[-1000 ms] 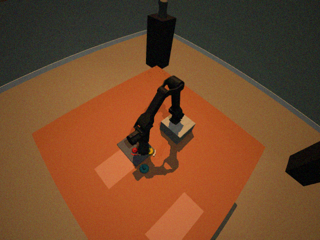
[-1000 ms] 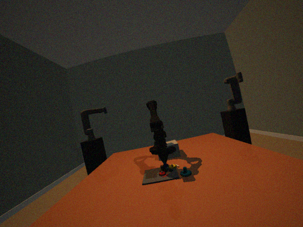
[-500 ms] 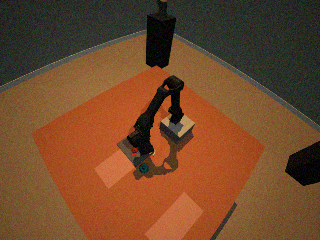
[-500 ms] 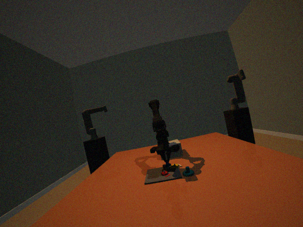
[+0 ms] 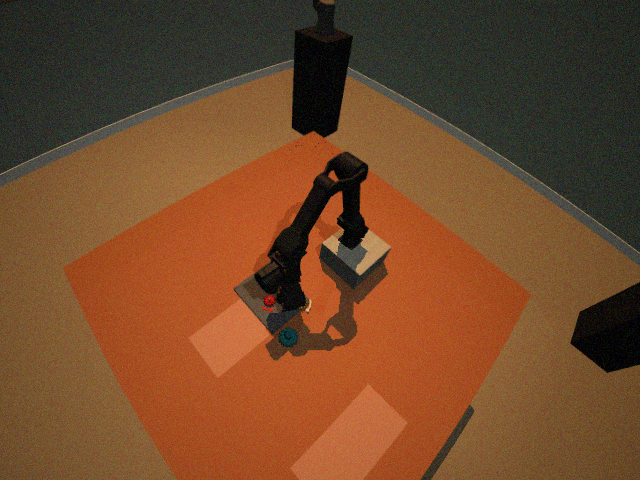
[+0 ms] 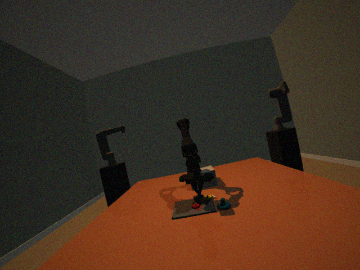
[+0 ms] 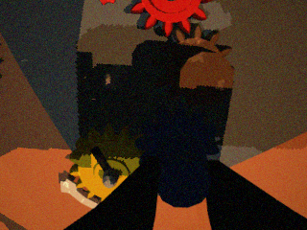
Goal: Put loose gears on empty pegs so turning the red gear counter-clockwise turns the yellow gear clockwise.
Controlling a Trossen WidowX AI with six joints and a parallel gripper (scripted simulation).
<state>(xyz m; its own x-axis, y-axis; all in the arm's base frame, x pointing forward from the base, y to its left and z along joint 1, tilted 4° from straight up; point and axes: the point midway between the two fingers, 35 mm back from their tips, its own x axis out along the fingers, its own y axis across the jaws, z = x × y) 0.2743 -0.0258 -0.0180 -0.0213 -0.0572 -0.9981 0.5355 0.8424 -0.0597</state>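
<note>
The red gear (image 5: 269, 302) (image 6: 195, 206) (image 7: 183, 11) sits on the grey board (image 5: 248, 295) (image 6: 182, 211) (image 7: 269, 53). The yellow gear (image 6: 207, 197) (image 7: 87, 178) is at the board's edge, partly shaded. A brown gear with a thick knob (image 7: 206, 71) is beside the red gear in the wrist view; it is hidden in the top and exterior views. My gripper (image 5: 292, 305) (image 6: 198, 196) (image 7: 182, 168) is shut on the knob of a dark blue gear (image 7: 179, 136), low over the board between the brown and yellow gears. Whether this gear sits flat is too dark to tell. A teal gear (image 5: 288, 337) (image 6: 224, 205) stands on the table.
The red arrow (image 5: 271, 309) (image 6: 199, 208) is beside the red gear, the white arrow (image 5: 309, 305) (image 7: 76, 193) beside the yellow one. The arm's pale base block (image 5: 377, 249) (image 6: 210, 168) stands behind the board. The teal gear is just off the board's edge. The arm's shadow covers part of the board.
</note>
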